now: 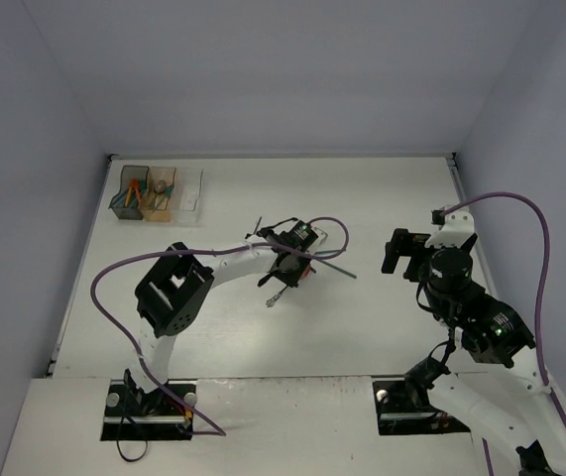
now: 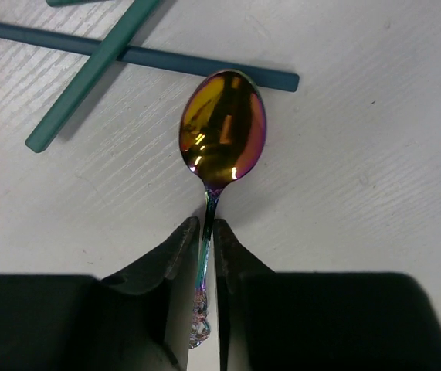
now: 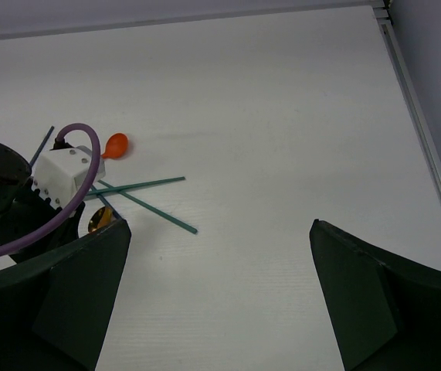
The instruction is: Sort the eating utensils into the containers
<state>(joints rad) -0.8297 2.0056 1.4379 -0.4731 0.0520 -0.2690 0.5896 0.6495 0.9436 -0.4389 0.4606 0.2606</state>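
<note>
**A:** Mid-table (image 1: 382, 198) now, and the left gripper (image 2: 205, 232) is right down on the surface. What's it after?

**B:** The spoon (image 2: 222, 127), with a gold bowl and a rainbow sheen. Both fingers (image 2: 175, 251) are closing on the thin handle just below the bowl, with a slight gap left.

**A:** And how's the spoon lying?

**B:** Flat on the table, bowl pointing away from the wrist. Its tip meets a dark blue stick (image 2: 150, 56), and a teal stick (image 2: 89, 73) crosses over that one.

**A:** Anything else in the pile?

**B:** An orange spoon (image 3: 116, 144) just beyond the left wrist, seen from the right wrist camera, with more thin teal pieces beside it.

**A:** What about the other arm?

**B:** The right gripper (image 3: 216, 232) hangs over on the right, well apart from the pile. Its fingers are spread wide with only bare table between them.

**A:** And the bins (image 1: 161, 192)?

**B:** Three in a row at the far-left corner, well apart from the spoon. The grey one holds teal and orange pieces, and the amber one has a few too. I can't tell what's in the clear one.
</note>
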